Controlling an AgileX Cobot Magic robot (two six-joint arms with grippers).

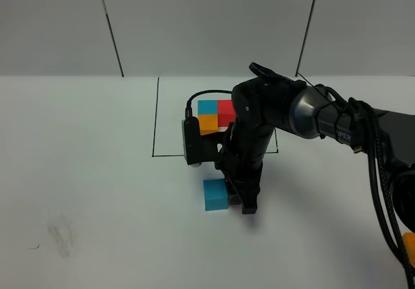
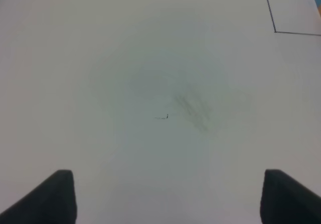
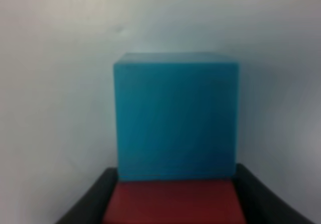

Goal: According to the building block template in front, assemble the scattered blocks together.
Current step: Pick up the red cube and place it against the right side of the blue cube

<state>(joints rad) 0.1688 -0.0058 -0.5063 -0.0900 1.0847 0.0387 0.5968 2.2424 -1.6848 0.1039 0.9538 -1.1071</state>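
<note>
The template is an L of blue, red and orange cubes inside a thin black outline at the table's middle back. A loose blue cube lies in front of the outline. My right gripper reaches across and stands down at that cube's right side. In the right wrist view the gripper is shut on a red cube that sits against the blue cube. A loose orange cube lies at the far right edge. My left gripper is open and empty over bare table.
The right arm and its cables cover the right part of the table and the outline's right side. A faint smudge marks the front left. A corner of the outline shows in the left wrist view.
</note>
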